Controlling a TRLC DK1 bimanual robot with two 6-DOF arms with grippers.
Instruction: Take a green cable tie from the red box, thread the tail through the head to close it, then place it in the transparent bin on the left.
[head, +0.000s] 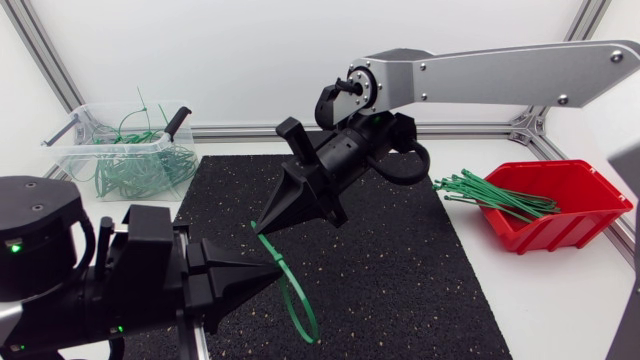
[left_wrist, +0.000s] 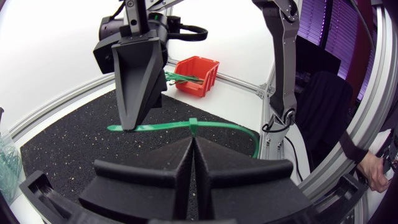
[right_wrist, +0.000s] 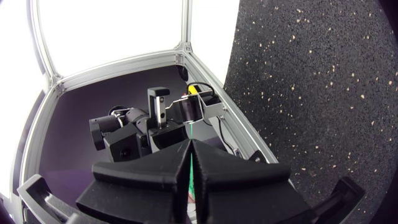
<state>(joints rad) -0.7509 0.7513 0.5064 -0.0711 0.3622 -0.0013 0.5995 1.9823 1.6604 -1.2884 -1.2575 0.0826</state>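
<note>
head view: two grippers pinch one green cable tie (head: 286, 292)
left gripper (head: 279, 275) and right gripper (head: 263, 229) clamp it, loop sagging toward 5 o'clock; red box (head: 560, 228) at 3, transparent bin (head: 80, 165) at 10. left wrist view adds its head at the fingertips (left_wrist: 185, 148); right wrist view, just a green sliver between fingers (right_wrist: 176, 163).

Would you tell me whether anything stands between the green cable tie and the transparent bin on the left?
Nothing visible lies on the path: only bare black mat and table separate the green cable tie from the transparent bin. Both the left claw and right claw are shut on the tie, though.
</note>
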